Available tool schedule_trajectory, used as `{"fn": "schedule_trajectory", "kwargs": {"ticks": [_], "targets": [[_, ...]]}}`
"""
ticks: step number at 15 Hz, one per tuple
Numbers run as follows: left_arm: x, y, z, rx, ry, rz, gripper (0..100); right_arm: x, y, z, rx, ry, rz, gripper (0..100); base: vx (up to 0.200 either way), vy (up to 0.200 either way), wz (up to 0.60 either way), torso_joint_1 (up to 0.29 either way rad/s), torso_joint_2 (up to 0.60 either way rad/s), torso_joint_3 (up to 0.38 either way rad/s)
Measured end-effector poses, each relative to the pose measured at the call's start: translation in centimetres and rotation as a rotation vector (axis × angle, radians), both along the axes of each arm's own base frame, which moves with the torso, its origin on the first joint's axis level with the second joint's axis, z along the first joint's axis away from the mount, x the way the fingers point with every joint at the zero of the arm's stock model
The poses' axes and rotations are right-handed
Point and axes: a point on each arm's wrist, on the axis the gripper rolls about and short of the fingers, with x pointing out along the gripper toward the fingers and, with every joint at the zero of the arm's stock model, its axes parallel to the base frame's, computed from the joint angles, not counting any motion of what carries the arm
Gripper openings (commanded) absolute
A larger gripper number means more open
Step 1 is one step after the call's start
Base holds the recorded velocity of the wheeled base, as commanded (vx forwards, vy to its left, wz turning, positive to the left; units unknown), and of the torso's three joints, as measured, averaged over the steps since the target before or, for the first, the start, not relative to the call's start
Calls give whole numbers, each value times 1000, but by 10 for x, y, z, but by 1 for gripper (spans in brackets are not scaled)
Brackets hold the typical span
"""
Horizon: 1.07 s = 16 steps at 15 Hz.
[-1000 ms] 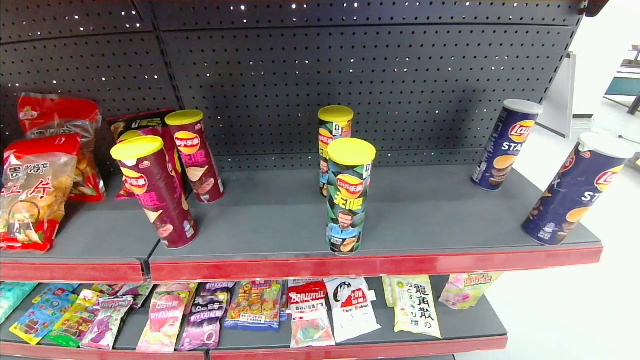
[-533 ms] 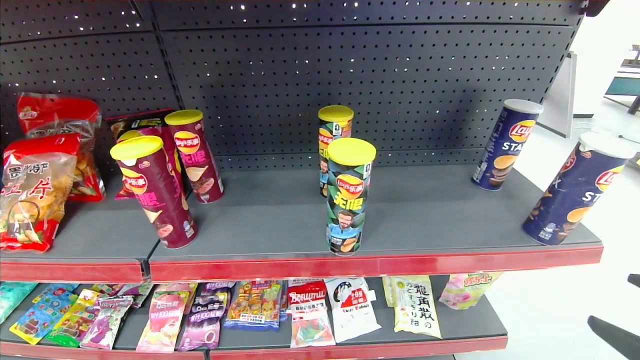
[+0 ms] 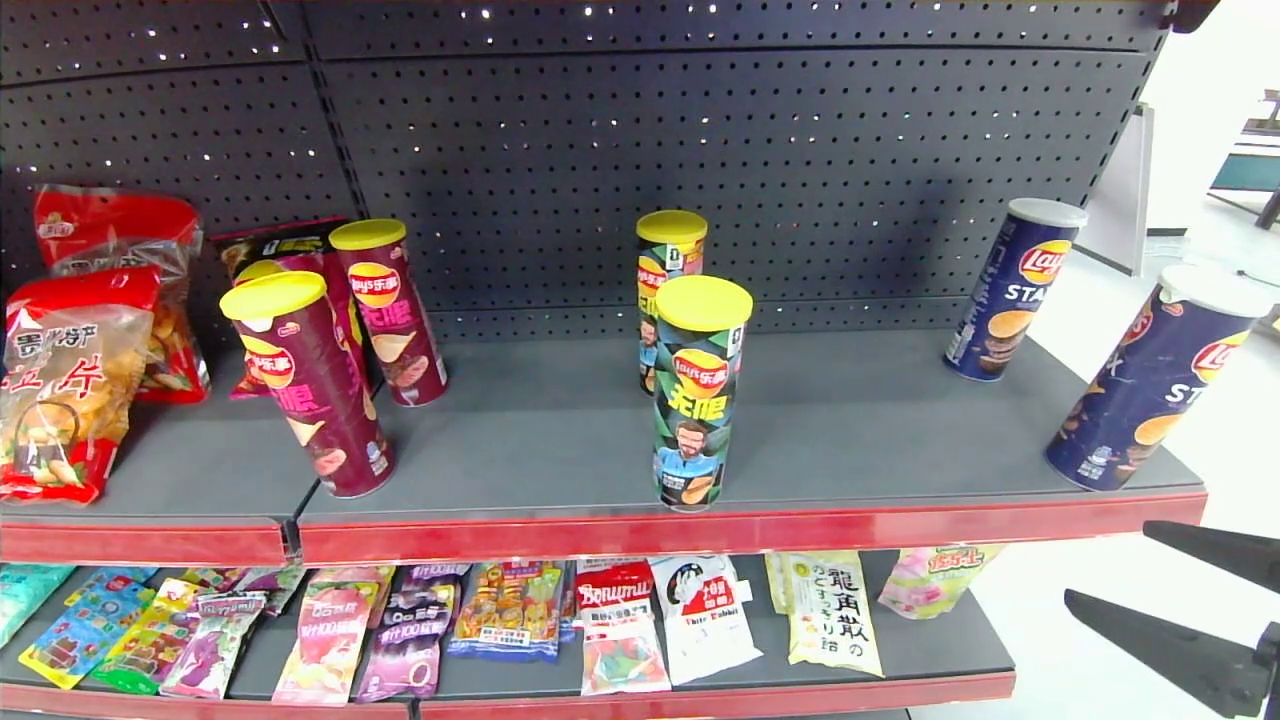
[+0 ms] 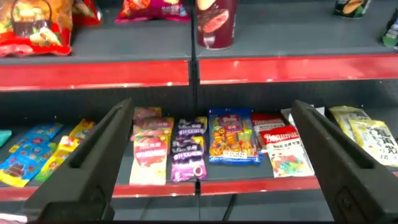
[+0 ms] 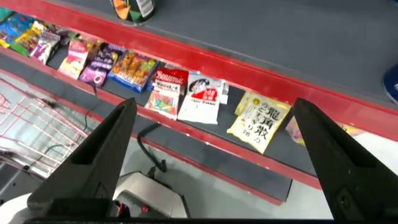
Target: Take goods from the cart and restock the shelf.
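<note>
Right tool [image 3: 1105,560] spread wide and empty, low off the shelf [image 3: 750,528] end; left tool [image 4: 209,104] equally wide, empty, facing the lower tier. Cart [image 5: 31,124] low before the shelf. Probably fetching stage, nothing picked. Next: reach into cart, close on one item.

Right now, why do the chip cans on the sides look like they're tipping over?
Head view: probably the wide lens; the maroon can leans left, the blue can leans right, the middle green can stands straight. Head view also: light dots shine through the pegboard holes.
</note>
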Motion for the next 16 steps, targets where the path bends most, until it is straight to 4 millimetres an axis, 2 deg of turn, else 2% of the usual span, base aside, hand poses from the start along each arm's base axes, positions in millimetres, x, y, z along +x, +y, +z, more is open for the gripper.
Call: {"fn": "schedule_trajectory", "kwargs": {"ticks": [10,13,16], "targets": [[-2,0,-1,-2,-24,-3,100,6,3,-12,-37,59,21,100,0,0,0,0,0,0],[-2,0,-1,-2,-23,-3,100,17,9,-11,-53,90,48,100,0,0,0,0,0,0],[-2,0,-1,-2,-23,-4,100,39,19,-7,-65,124,66,100,0,0,0,0,0,0]]}}
